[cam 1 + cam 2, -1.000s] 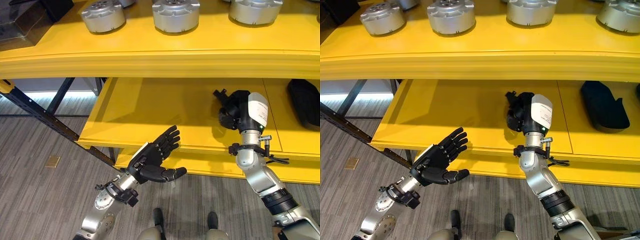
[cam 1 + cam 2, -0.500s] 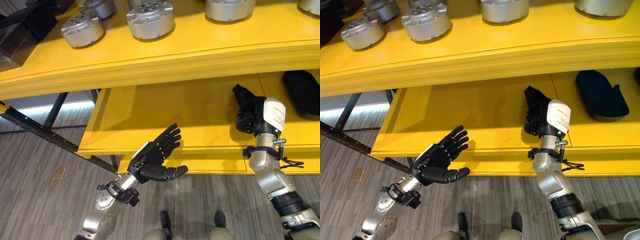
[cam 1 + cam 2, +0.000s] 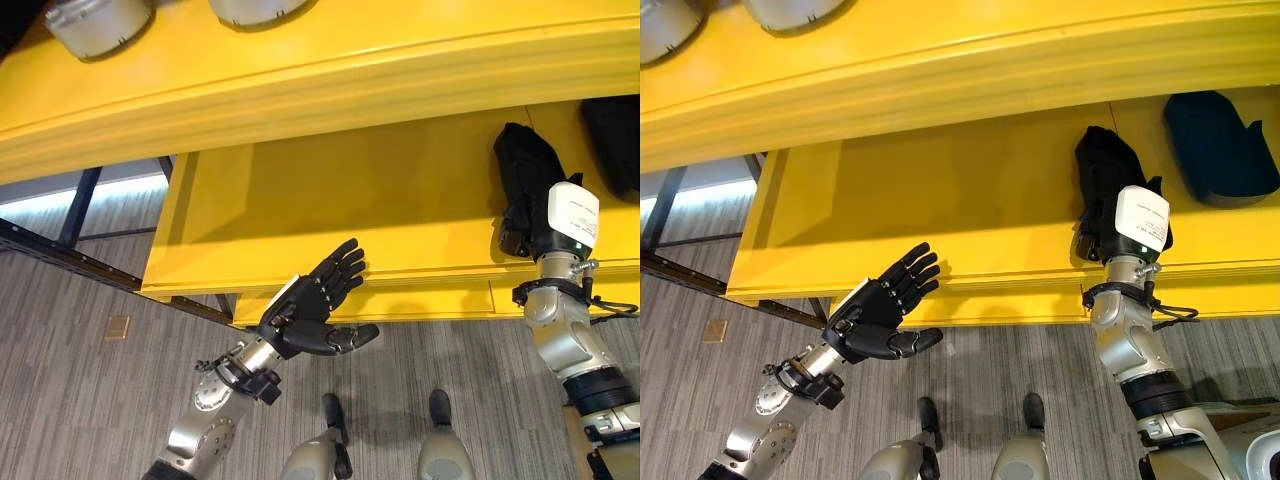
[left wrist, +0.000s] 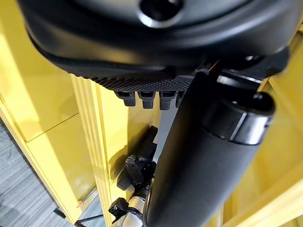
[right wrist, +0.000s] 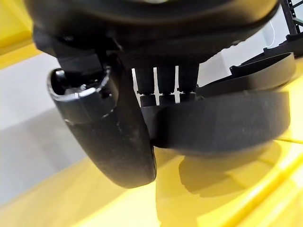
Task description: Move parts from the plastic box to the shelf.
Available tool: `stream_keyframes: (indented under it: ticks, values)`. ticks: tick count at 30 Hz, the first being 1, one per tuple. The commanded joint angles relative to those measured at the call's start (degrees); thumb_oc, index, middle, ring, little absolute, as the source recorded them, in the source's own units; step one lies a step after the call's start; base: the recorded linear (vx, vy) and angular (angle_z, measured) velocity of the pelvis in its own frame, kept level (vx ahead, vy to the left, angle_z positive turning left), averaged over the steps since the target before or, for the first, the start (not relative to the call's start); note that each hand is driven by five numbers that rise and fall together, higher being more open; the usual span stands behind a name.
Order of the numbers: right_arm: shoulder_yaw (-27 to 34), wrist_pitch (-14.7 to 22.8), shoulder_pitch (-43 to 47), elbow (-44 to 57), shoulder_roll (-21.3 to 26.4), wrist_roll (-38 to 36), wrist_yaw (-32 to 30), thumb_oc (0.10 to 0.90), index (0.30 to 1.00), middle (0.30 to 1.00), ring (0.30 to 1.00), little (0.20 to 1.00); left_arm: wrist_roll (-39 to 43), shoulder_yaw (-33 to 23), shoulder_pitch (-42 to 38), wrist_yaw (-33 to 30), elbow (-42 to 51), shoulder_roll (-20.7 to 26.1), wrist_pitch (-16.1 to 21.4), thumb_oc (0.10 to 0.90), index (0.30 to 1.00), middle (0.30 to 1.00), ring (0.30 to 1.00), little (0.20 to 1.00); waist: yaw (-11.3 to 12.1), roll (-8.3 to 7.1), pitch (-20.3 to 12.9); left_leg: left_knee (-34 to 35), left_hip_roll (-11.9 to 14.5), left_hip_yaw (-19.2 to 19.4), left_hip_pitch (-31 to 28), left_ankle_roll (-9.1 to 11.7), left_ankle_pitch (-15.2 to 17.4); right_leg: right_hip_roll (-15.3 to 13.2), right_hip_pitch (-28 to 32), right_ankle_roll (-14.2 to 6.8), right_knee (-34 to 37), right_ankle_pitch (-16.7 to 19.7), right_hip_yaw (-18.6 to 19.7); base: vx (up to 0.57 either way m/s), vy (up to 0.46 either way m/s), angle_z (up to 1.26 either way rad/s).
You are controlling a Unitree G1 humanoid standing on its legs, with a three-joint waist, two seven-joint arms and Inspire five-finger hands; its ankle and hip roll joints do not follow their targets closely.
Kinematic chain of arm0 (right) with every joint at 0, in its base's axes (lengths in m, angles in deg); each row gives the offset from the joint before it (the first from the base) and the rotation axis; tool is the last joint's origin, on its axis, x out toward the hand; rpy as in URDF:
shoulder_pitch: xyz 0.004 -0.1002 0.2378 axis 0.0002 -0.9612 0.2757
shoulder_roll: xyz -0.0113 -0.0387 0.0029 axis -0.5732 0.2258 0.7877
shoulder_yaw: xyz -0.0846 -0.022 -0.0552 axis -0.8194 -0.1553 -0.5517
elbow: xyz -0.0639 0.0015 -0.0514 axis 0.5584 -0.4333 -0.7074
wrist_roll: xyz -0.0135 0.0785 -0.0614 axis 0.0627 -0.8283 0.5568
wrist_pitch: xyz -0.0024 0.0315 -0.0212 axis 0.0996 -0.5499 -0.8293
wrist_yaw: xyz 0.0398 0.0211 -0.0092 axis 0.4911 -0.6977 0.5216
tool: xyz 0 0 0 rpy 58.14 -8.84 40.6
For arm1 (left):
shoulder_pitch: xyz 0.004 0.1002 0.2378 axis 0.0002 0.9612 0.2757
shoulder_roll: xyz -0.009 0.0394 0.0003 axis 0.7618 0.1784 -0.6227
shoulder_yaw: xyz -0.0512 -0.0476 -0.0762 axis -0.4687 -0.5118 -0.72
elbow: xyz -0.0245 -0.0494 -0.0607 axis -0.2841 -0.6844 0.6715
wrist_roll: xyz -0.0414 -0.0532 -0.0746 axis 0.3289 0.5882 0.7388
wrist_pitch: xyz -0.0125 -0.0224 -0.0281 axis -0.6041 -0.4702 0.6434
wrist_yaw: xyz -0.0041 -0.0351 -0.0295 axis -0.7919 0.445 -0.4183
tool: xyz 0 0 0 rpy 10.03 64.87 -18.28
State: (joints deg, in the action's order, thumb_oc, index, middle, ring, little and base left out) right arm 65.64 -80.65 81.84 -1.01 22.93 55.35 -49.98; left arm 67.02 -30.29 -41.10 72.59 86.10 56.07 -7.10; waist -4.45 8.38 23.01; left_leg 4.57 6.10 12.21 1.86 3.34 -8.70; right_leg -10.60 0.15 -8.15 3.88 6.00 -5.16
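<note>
**Desk:** Two hands in shot. Which one has the part?

**Photographer:** The right hand (image 3: 518, 240). Its thumb and fingers are curled round the near end of a black part (image 3: 522, 170), which is held just above the lower shelf board (image 3: 330, 210) of the yellow shelf, close to the front edge.

**Desk:** Which way does the part lie?

**Photographer:** It is a long piece. Its long axis runs from the front edge of the board towards the back, with the far end pointing deeper under the upper shelf board (image 3: 350, 70). The right wrist view shows the dark piece passing between the thumb and the row of fingers, with the yellow board beneath.

**Desk:** And the left hand?

**Photographer:** The left hand (image 3: 305, 310) is spread wide, fingers straight and thumb out, holding nothing. It hangs over the grey floor (image 3: 80, 380) just in front of the lower board's edge, well apart from the right hand.

**Desk:** Any writing to quote?

**Photographer:** A white cover (image 3: 572, 215) on the right hand carries small print, too fine to make out.

**Desk:** Anything else on the shelf?

**Photographer:** A second dark part (image 3: 1218, 145) lies on the lower board to the right of the held one, not touching it. Silver round parts (image 3: 95, 20) stand on the upper board, cut off by the frame's top edge.
</note>
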Motion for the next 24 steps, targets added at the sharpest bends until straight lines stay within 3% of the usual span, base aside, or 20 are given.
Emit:
stream_keyframes:
  ticks: [1, 10, 24]
  values:
    - [-0.84, 4.42, 13.56, 1.11, 4.25, 5.81, -2.64, 0.4, 0.3, 0.3, 0.3, 0.3, 1.62, -0.72, -3.95, 0.59, 7.78, 1.19, 3.52, 0.9, 1.0, 1.0, 1.0, 1.0, 2.61, -1.31, -3.11, -3.54, 1.23, -4.53, -0.25, 0.63, 4.79, 3.42, -4.67, 5.02, -13.96, -10.11, 1.45, -0.09, -0.043, 0.01]
    - [-3.9, 4.94, 20.53, -0.12, 6.88, 6.87, -1.44, 0.4, 0.3, 0.3, 0.3, 0.3, 1.83, -0.91, -6.55, -0.36, 8.63, 2.98, 2.88, 0.9, 1.0, 1.0, 1.0, 1.0, 4.23, -1.02, -0.16, -3.63, 1.18, -5.8, 3.48, 0.89, 3.9, 3.63, -7.73, 5.11, -14.94, -10.54, 0.87, -0.06, -0.054, 0.02]
    - [-8.88, -3.52, 31.81, -6.57, 7.29, 2.65, -4.27, 0.4, 0.3, 0.3, 0.3, 0.3, 0.15, -1.1, -9.88, -0.92, 9.86, 5.16, 0.92, 0.9, 1.0, 1.0, 1.0, 1.0, 8.23, -1.87, 3.89, -6.55, 0.3, -8.45, 10.77, 0.47, 3.9, 4.24, -13.46, 5.77, -19.83, -12.42, -0.57, -0.02, -0.076, 0.09]
